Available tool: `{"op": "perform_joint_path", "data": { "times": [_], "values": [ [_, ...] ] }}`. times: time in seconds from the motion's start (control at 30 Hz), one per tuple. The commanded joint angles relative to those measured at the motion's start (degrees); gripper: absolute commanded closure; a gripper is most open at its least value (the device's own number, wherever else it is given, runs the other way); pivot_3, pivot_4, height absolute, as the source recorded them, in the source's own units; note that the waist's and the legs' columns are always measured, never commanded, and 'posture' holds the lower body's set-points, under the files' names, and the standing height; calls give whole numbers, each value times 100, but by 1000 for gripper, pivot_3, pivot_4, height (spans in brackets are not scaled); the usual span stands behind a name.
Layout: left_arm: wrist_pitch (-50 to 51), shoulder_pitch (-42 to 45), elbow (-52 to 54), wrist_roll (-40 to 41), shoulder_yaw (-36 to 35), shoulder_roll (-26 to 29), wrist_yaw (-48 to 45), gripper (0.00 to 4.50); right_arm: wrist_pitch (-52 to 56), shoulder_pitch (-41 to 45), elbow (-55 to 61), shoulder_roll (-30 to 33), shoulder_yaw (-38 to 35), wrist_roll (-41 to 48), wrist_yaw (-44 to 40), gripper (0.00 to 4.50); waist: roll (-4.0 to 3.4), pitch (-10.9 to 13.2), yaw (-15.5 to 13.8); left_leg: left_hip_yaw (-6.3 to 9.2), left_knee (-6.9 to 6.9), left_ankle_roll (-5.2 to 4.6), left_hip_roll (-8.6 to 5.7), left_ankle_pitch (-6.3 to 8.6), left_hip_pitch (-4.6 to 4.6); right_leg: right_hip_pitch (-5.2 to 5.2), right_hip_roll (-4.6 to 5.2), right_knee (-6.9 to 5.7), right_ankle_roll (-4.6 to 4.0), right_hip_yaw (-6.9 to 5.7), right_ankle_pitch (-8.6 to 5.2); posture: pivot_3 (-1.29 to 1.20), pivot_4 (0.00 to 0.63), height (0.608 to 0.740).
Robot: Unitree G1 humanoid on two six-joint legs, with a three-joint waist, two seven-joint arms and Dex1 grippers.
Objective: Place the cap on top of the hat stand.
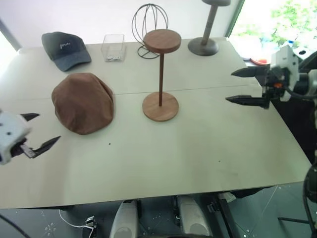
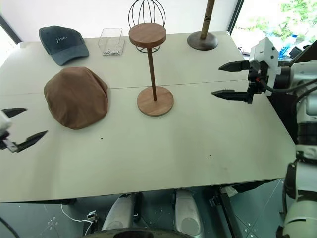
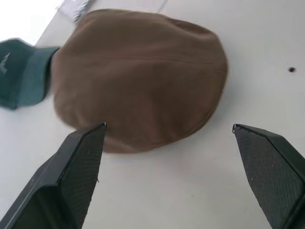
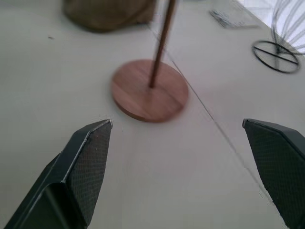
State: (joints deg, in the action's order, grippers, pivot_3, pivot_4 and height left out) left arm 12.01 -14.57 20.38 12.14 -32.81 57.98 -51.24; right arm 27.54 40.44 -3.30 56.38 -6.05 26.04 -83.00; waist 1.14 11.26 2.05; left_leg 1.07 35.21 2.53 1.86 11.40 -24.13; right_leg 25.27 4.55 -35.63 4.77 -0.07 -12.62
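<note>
On the table [image 1: 208, 144], the stand [image 1: 160, 74] rises upright near the middle, its top disc bare. The cap [image 1: 83, 102] lies flat to the stand's left, close but not touching its base. Behind the cap sits a grey baseball cap [image 1: 65, 49], and behind the stand a wire globe [image 1: 149, 29], with a clear box [image 1: 113, 47] to the globe's left. The left gripper [image 1: 38, 131] hovers left of the cap, fingers spread wide and empty. The right gripper [image 1: 246, 86] hangs well right of the stand, pointing toward it, jaws wide apart, holding nothing.
</note>
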Motion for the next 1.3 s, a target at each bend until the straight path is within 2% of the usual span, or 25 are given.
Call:
{"op": "perform_joint_path", "data": {
  "times": [0.03,0.2,0.3,0.5,0.9,1.23,1.3],
  "values": [
    [-250,317,254,-671,705,4,417,68,937,-253,1469,164,-432,861,348,0,1,0,12,-1,7,0,0,0,3,-1,0,-8,0,3,0,0,150,740],
    [-354,1065,172,-2381,2245,-413,1571,68,1746,-835,2745,213,-792,1422,1121,0,6,-4,-86,-3,16,0,-1,0,16,-8,1,-28,-1,6,-1,0,150,740],
    [-399,1249,1,-3114,2702,-550,1995,68,2011,-959,3020,191,-951,1693,1476,0,7,-4,-137,-5,24,0,-1,0,14,-9,1,-31,0,8,0,0,150,740],
    [-49,1810,-452,-4186,3415,-1268,2867,68,2245,-1118,3306,159,-1172,2052,2064,0,8,-6,-167,-4,45,-1,-1,0,8,-12,2,-38,0,7,0,0,150,740],
    [342,2893,-1746,-5005,4071,-2172,3550,68,2363,-925,3331,205,-1193,2531,2667,0,13,-9,-184,5,78,-10,-2,5,6,-27,0,-47,7,3,4,0,150,740],
    [375,3447,-2812,-5175,4269,-2325,3968,68,2349,-740,3307,112,-1011,2648,2990,0,7,-13,-273,8,85,-11,-2,6,42,-61,0,-49,10,2,5,0,150,740],
    [300,3498,-2956,-5120,4258,-2293,4007,580,2351,-681,3276,111,-967,2657,3026,0,8,-13,-263,8,84,-11,-1,7,62,-81,1,-44,12,2,3,0,150,740]
  ]
}}
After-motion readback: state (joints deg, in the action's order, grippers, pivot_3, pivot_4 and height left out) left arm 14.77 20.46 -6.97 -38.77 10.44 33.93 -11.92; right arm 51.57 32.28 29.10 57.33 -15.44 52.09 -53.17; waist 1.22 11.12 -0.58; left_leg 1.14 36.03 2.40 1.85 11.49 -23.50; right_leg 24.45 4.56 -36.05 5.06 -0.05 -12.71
